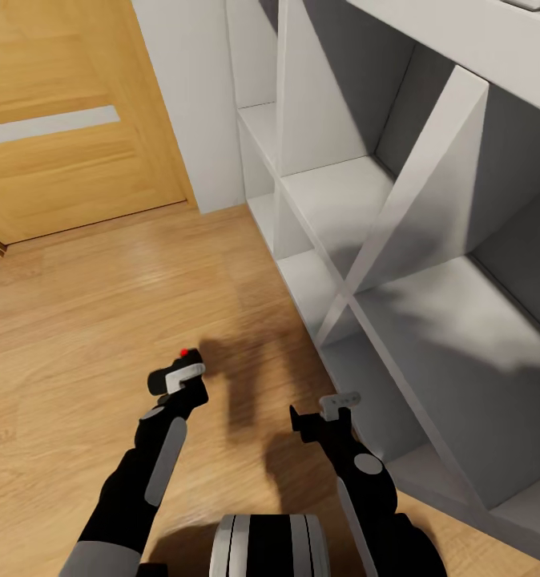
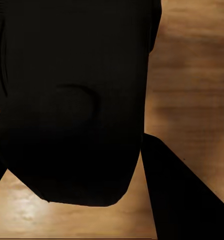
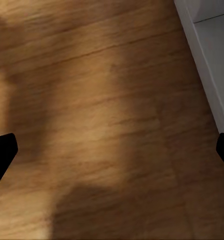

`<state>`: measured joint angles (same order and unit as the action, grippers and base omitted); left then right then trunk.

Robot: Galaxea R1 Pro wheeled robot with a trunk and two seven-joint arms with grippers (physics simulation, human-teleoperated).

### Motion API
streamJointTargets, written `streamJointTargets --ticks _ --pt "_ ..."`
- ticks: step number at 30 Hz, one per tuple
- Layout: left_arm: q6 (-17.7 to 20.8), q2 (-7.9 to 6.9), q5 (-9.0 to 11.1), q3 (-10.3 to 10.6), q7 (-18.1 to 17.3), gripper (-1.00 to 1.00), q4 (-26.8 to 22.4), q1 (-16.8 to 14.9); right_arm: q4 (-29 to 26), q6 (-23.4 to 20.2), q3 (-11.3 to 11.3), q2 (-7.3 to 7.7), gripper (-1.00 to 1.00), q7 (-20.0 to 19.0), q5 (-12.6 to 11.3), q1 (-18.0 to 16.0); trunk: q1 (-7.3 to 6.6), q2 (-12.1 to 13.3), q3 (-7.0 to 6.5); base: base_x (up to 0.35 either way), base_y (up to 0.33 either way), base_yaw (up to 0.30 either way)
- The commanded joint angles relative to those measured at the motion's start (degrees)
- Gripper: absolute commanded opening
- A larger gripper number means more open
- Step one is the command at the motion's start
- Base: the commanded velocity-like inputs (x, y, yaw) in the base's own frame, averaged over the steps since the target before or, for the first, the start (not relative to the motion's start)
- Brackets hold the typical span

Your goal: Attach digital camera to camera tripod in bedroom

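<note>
Head view: robot stands on light wood floor (image 1: 86, 320), facing a white cubby shelf (image 1: 430, 240) that runs along the right side; upright dividers separate the compartments. A wood door (image 1: 70, 120) with a pale horizontal band is at upper left, white wall between door and shelf.

Left end effector (image 1: 176, 378): held out low over the floor, pinching the digital camera (image 1: 191, 362). Only a small dark part of the body and its red dot are visible at the tip in the head view. In the left wrist view the digital camera (image 2: 72, 100) is a large black mass very close to the lens, with a shallow rounded hump on its face; one dark finger (image 2: 181, 200) lies beside it, floor behind. Contact reads as clamped on the body, though the finger pads themselves are hidden.

Right end effector (image 1: 322, 418): held low over the floor just beside the shelf base, carrying nothing. Right wrist view shows the two fingertips (image 3: 2, 155) at opposite edges, spread wide, with bare floor between them and the shelf's white base (image 3: 206, 60) along one side.

Arm shadows fall on the floor ahead of both arms
</note>
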<state>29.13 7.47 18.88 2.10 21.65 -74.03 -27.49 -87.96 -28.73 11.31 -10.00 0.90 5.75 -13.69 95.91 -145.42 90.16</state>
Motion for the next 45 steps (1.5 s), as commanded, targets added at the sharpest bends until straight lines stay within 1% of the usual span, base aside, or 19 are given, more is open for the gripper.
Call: streamJointTargets --ticks 1,3,9,12,15,16,20,21,26,32,45 --pt "0.23 0.04 0.40 0.09 0.47 -1.00 0.21 -0.02 -0.08 -0.38 0.12 0.00 1.00 0.07 0.56 -0.02 -0.01 -0.01 0.03 0.000 0.000 0.000" --pt "0.24 0.23 0.42 0.11 0.48 -1.00 0.96 -0.02 -0.09 -0.35 0.18 0.00 1.00 0.05 0.54 -0.02 -0.01 -0.01 0.03 0.000 0.000 0.000" --pt "0.02 0.66 0.15 0.18 0.56 -1.00 6.04 -0.02 -0.10 -0.21 0.21 0.00 1.00 -0.01 0.56 -0.02 -0.01 -0.01 0.03 0.000 0.000 0.000" --pt "-0.01 0.74 0.09 0.35 0.65 -1.00 6.75 -0.02 -0.13 -0.19 0.16 0.00 1.00 -0.01 0.57 -0.02 -0.01 -0.01 0.03 0.000 0.000 0.000" --pt "0.04 0.86 0.05 0.99 0.82 -1.00 7.27 -0.02 -0.14 -0.19 0.10 0.00 1.00 0.02 0.58 -0.02 -0.01 -0.01 0.03 0.000 0.000 0.000" --pt "0.11 0.92 0.06 1.92 1.52 -1.00 7.47 -0.02 -0.12 -0.19 0.10 0.00 1.00 0.02 0.58 -0.02 -0.01 -0.01 0.03 0.000 0.000 0.000" --pt "0.13 1.05 0.20 3.12 3.28 -1.00 7.86 -0.02 -0.11 -0.18 0.11 0.00 1.00 0.04 0.58 -0.02 -0.01 -0.01 0.03 0.000 0.000 0.000" --pt "0.13 1.08 0.23 3.55 4.07 -1.00 7.97 -0.02 -0.11 -0.18 0.09 0.00 1.00 0.05 0.58 -0.02 -0.04 0.00 -0.19 0.000 0.000 0.000" --pt "0.14 1.07 0.37 4.26 5.49 -1.00 8.33 -0.02 -0.18 -0.18 -0.31 0.00 1.00 0.06 0.58 -0.02 -0.17 0.07 -1.30 0.000 0.000 0.000" --pt "0.08 0.99 1.01 4.41 5.65 -1.00 8.49 -0.02 -0.19 0.12 -0.52 0.03 1.00 0.07 0.58 -0.02 -0.32 0.15 -2.62 0.000 0.000 0.000" --pt "0.05 0.88 1.32 4.42 5.68 -1.00 8.55 -0.02 -0.43 0.60 0.04 0.18 1.00 -0.03 0.54 -0.02 -0.66 0.32 -5.50 0.000 0.000 0.000"
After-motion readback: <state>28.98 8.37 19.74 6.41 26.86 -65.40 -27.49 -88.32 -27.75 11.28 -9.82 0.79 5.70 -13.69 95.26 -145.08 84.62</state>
